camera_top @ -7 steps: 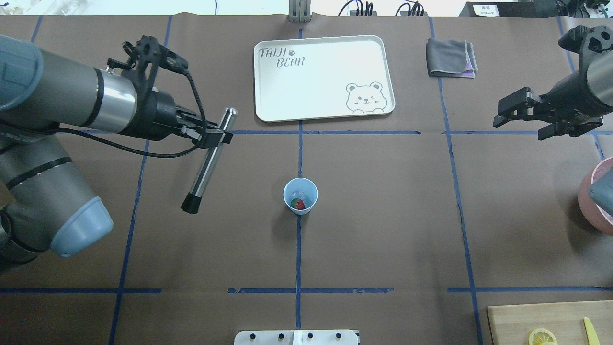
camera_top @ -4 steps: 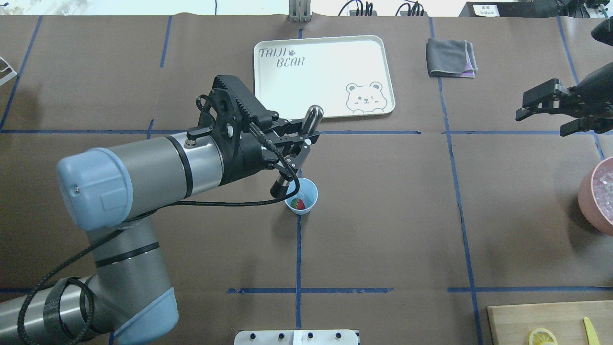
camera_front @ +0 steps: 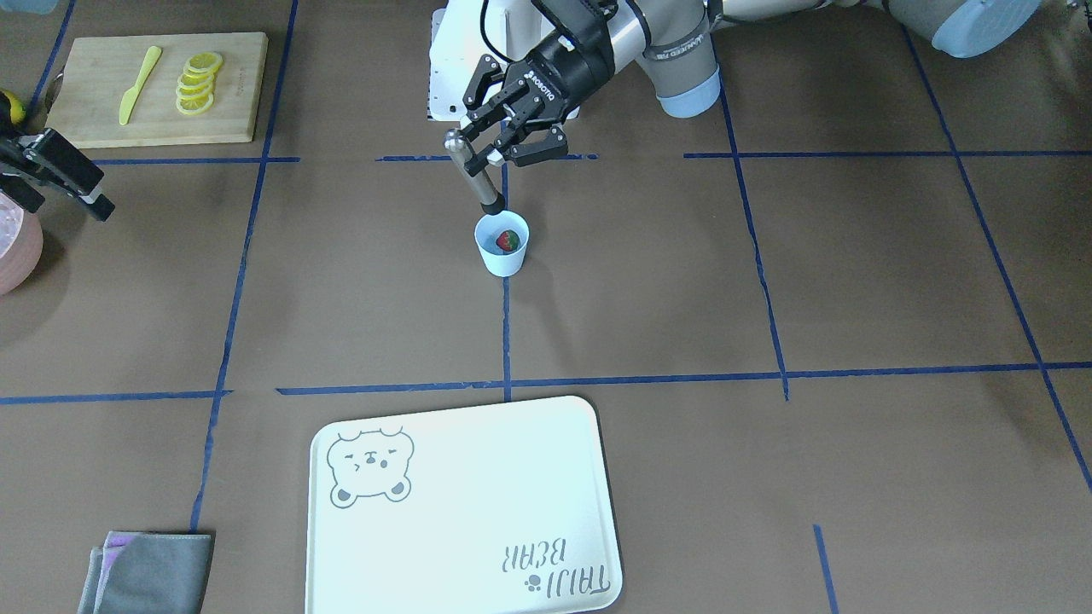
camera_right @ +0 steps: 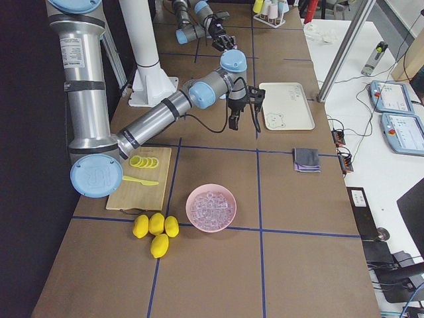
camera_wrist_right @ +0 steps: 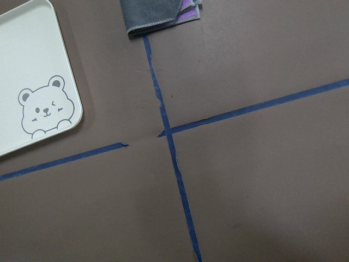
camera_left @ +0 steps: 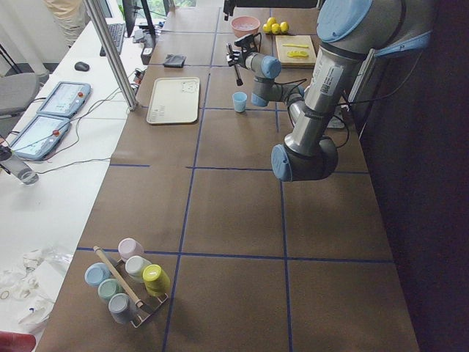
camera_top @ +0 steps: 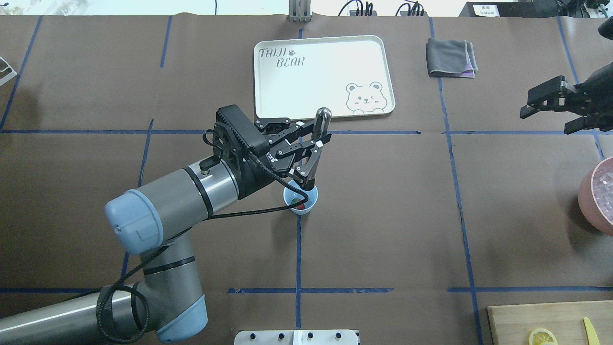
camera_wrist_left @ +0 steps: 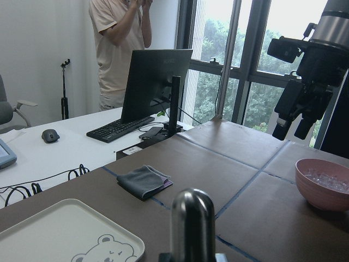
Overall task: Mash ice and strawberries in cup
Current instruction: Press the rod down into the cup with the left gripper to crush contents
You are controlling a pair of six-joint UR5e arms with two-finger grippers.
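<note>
The pale blue cup [camera_top: 309, 205] [camera_front: 502, 256] stands on the centre tape line. A red strawberry [camera_front: 508, 240] [camera_top: 300, 205] lies inside it. I cannot make out any ice in the cup. My left gripper [camera_top: 312, 145] [camera_front: 479, 155] is shut on a steel muddler [camera_top: 318, 129] [camera_front: 472, 170], which it holds nearly upright. The muddler's black tip [camera_top: 307, 183] is just above the cup's mouth, not yet beside the berry. The muddler's rounded top [camera_wrist_left: 192, 218] fills the bottom of the left wrist view. My right gripper [camera_top: 546, 122] [camera_front: 64, 209] hangs open and empty, far from the cup.
A white bear tray [camera_top: 325, 76] and a folded grey cloth [camera_top: 450, 57] lie beyond the cup. A pink bowl of ice lumps [camera_top: 586, 196] [camera_right: 211, 207] sits by my right arm. Nearby are a cutting board [camera_front: 222, 111] with lemon slices [camera_front: 194, 83] and whole lemons [camera_right: 154, 228]. A person [camera_wrist_left: 122, 49] stands behind the table.
My left arm swung the muddler from the table's left to above the cup and tilted it more upright. The tip came to just above the cup's mouth. My right gripper drew back to the right.
</note>
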